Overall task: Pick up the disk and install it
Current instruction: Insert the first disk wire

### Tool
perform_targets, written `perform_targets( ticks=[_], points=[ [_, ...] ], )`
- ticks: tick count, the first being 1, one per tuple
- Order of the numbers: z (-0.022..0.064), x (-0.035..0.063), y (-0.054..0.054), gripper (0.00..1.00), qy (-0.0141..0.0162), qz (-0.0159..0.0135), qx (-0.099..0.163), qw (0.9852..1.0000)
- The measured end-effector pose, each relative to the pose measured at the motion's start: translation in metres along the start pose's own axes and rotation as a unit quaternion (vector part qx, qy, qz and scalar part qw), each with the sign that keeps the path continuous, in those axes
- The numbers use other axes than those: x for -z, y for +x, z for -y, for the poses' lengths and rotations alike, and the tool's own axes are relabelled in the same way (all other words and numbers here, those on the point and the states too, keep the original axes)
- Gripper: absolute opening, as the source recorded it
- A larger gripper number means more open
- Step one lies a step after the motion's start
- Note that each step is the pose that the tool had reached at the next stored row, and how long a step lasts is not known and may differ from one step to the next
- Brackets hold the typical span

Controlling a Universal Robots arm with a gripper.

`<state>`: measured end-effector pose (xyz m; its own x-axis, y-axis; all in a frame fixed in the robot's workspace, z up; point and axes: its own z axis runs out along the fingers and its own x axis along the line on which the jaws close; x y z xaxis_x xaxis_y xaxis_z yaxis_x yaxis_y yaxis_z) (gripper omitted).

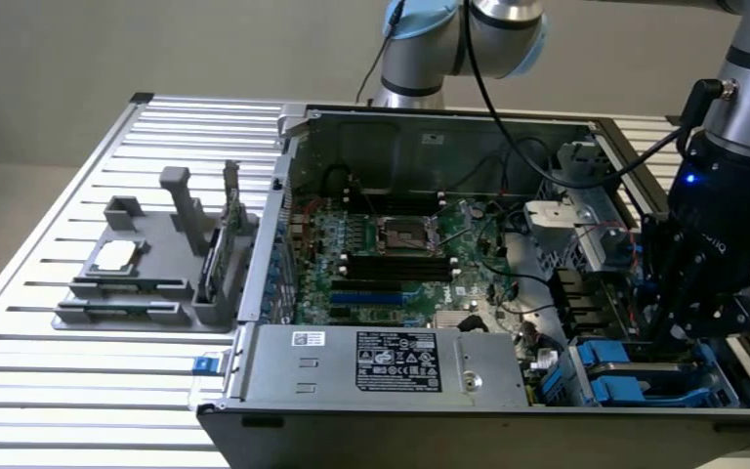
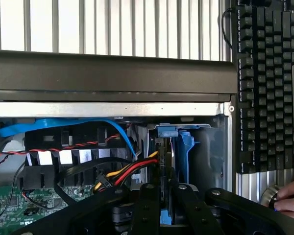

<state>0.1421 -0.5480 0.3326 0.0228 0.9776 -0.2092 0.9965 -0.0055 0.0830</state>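
The disk stands on edge in its blue plastic carrier, low in the drive bay at the corner of the open computer case. My gripper reaches down into that bay, its two black fingers close together on either side of the disk's thin edge, with blue carrier plastic showing between them. In the exterior view the gripper hangs over the blue drive carriers at the case's front corner, on that view's right.
Red, yellow and black cables run beside the bay. A grey power supply and the motherboard fill the case. A grey fixture with a chip sits on the slatted table. Beside a black keyboard, a hand rests.
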Motion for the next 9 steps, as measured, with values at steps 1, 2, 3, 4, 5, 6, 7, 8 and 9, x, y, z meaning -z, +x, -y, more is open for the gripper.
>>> perform_targets(
  ticks=[1,2,3,4,5,6,7,8,9],
  points=[
    [0.0,0.0,0.0,0.16,0.0,0.0,0.0,1.0],
    [0.0,0.0,0.0,0.16,0.0001,0.0,0.0,1.0],
    [0.0,0.0,0.0,0.16,0.0001,0.0,0.0,1.0],
    [0.0,-0.0001,0.0,0.16,0.0001,0.0,0.0,1.0],
    [0.0,-0.0001,-0.0001,0.16,0.0002,0.0,0.0,1.0],
    [0.0,-0.0002,-0.0002,0.16,0.0003,0.0,0.0,1.0],
    [0.0,-0.0003,-0.0004,0.16,0.0003,0.0,0.0,1.0],
    [0.0,-0.0004,-0.0008,0.16,0.0004,0.0001,0.0,1.0],
    [0.0,-0.0005,-0.001,0.16,0.0005,0.0,0.0,1.0]
  ],
)
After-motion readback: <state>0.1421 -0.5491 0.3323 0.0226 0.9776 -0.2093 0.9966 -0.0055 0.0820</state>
